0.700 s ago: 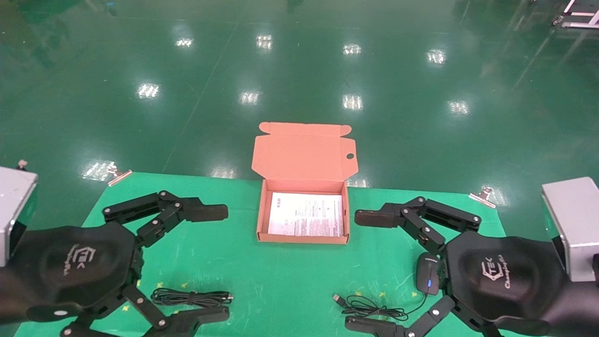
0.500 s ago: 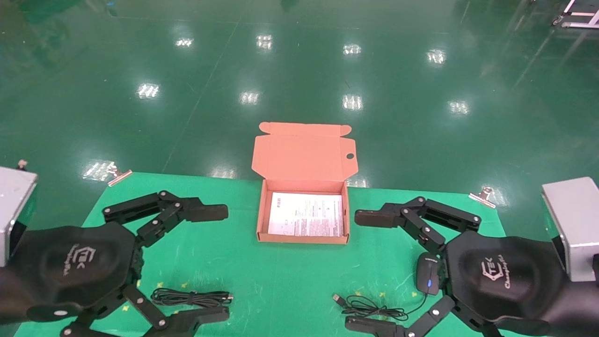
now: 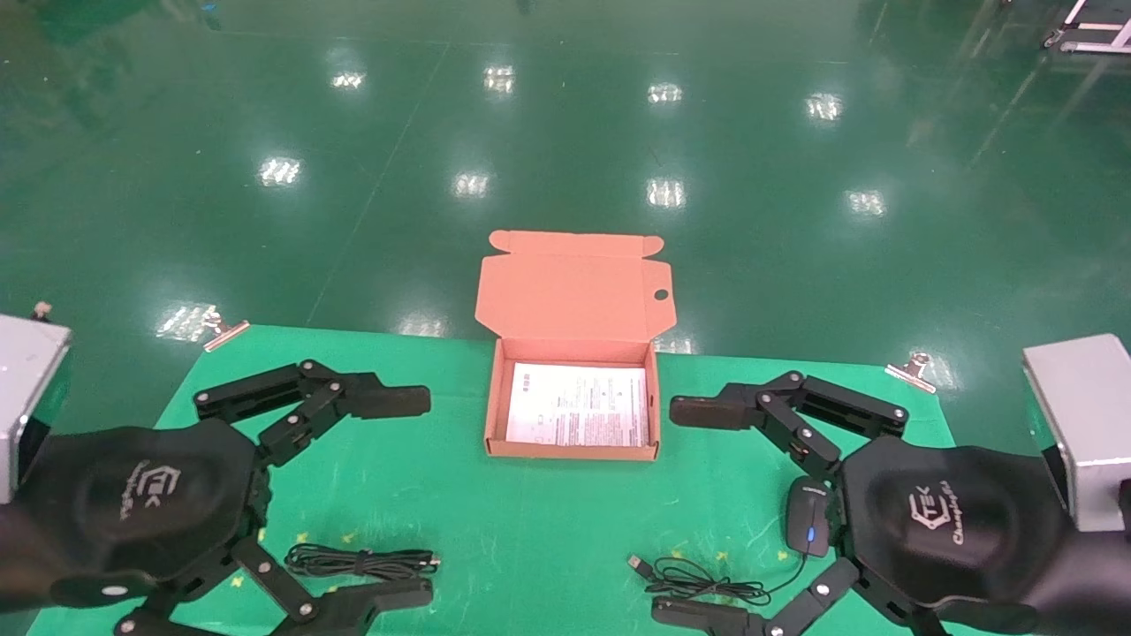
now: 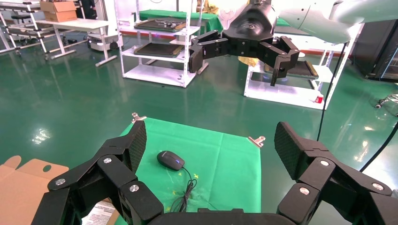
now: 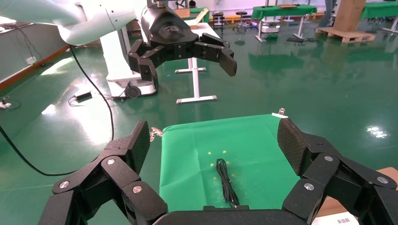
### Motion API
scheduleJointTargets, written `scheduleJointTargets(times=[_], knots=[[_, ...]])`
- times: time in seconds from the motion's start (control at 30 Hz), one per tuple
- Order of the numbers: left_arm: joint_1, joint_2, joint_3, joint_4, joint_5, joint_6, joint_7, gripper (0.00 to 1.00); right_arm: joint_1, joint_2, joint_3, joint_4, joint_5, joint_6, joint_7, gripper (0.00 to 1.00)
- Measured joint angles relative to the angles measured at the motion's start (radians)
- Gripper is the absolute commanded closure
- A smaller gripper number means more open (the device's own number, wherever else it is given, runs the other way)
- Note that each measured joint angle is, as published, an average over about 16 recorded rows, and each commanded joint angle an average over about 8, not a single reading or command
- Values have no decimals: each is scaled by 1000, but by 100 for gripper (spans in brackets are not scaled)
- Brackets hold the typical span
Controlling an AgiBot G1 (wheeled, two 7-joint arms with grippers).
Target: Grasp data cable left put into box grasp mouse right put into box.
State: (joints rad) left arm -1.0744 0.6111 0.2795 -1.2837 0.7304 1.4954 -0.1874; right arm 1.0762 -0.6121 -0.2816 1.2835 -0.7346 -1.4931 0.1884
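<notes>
While both arms hung over the near corners of the green mat (image 3: 548,530), nothing was yet gripped. The left gripper (image 3: 402,495) sat at the lower left of the head frame, fingers spread wide and released, with the data cable (image 3: 360,561) lying flat on the mat between its two fingertips, just above the lower one and touching neither as far as could be seen. The right gripper (image 3: 685,508) sat at the lower right, fingers likewise spread and empty; the mouse (image 3: 808,517) lay beside its palm housing, its thin cord looping toward the frame's lower centre. The box (image 3: 573,452) stood at mid-frame on the mat's far edge, flap lid raised, a white printed sheet (image 3: 579,406) flat inside. In the left wrist view the mouse (image 4: 170,160) showed on the mat; in the right wrist view the cable (image 5: 226,180) lay straight on the cloth
</notes>
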Motion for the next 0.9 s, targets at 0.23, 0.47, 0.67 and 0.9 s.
scheduleJointTargets(times=[0.23,0.47,0.67,0.9], knots=[[-7,-1,0,-4,3,3,0,0,1,0,0,2,-1,-1,-1,0],[-57,0,25,-16,46,29,-4,0,19,10,-16,15,-33,-26,-9,0],[-136,1,99,-30,141,63,1,0,65,32,-71,36,-109,-61,-44,0],[-257,20,252,-33,318,86,30,0,187,51,-224,56,-260,-92,-146,0]])
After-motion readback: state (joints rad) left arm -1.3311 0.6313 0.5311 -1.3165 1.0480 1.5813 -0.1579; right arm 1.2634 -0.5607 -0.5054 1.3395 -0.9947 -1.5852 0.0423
